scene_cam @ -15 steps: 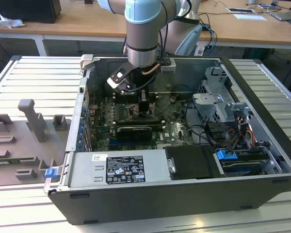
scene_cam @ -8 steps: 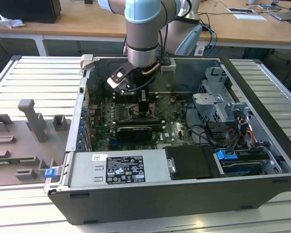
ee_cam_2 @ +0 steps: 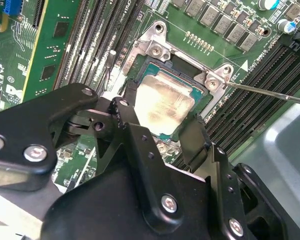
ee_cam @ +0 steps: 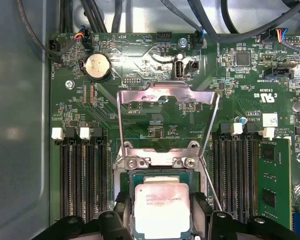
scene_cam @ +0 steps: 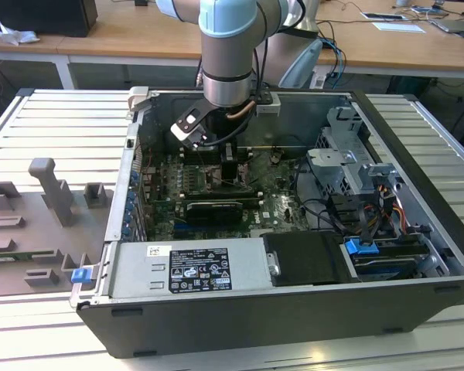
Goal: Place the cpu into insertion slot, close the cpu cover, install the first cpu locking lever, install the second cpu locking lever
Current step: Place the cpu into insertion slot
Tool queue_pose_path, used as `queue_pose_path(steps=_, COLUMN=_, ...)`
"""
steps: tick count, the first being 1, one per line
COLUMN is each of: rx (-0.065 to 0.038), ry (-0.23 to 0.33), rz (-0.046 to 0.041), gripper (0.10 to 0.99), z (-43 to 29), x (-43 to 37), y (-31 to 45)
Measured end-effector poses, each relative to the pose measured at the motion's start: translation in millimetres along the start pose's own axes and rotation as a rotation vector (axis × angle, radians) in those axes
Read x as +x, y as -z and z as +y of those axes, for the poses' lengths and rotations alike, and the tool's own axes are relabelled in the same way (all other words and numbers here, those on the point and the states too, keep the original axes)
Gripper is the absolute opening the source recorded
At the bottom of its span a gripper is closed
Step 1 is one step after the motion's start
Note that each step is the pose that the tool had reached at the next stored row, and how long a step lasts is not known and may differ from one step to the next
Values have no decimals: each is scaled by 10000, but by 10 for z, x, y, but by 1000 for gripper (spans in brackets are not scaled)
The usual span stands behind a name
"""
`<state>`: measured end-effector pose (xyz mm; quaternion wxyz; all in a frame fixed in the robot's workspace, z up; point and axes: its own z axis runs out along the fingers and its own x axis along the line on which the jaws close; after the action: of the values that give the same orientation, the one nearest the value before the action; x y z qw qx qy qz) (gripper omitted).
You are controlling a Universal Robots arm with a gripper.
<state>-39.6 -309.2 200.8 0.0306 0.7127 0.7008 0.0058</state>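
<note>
We note, in both wrist views, the gripper (ee_cam: 163,212) open wide around the cpu (ee_cam: 162,207), a finger (ee_cam_2: 126,107) beside each of two opposite edges, the chip sitting within the insertion slot (ee_cam: 157,160) on the green board, the cpu cover (ee_cam: 165,94) swung open beyond it.

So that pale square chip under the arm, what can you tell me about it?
The cpu is a flat square chip with a pale silvery-beige metal top, faintly printed, on a thin green edge. It sits level in or just over the slot, whose cover stands open. The black gripper flanks two opposite sides; whether it touches, I cannot tell.
</note>
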Motion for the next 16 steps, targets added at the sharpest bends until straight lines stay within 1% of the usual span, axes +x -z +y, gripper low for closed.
queue_pose_path(steps=3, rx=0, ry=0, rz=0, gripper=608, z=1, x=-1, y=23)
queue_pose_path(steps=4, rx=0, ry=0, rz=0, gripper=608, z=2, x=-1, y=37)
queue_pose_path(steps=5, rx=1, ry=-1, rz=-1, gripper=608, z=3, x=-2, y=68)
queue_pose_path(steps=6, rx=3, ry=-1, rz=0, gripper=592, z=4, x=-3, y=90)
queue_pose_path(steps=7, rx=7, ry=-1, rz=-1, gripper=529, z=5, x=-3, y=104)
queue_pose_path(steps=8, rx=12, ry=0, rz=-1, gripper=529, z=6, x=-4, y=113)
queue_pose_path(steps=9, rx=18, ry=0, rz=-2, gripper=404, z=6, x=-4, y=122)
queue_pose_path(steps=10, rx=23, ry=0, rz=-4, gripper=404, z=7, x=-4, y=130)
queue_pose_path(steps=15, rx=56, ry=6, rz=-47, gripper=106, z=11, x=-7, y=190)
queue_pose_path(steps=16, rx=55, ry=5, rz=-47, gripper=106, z=11, x=-7, y=195)
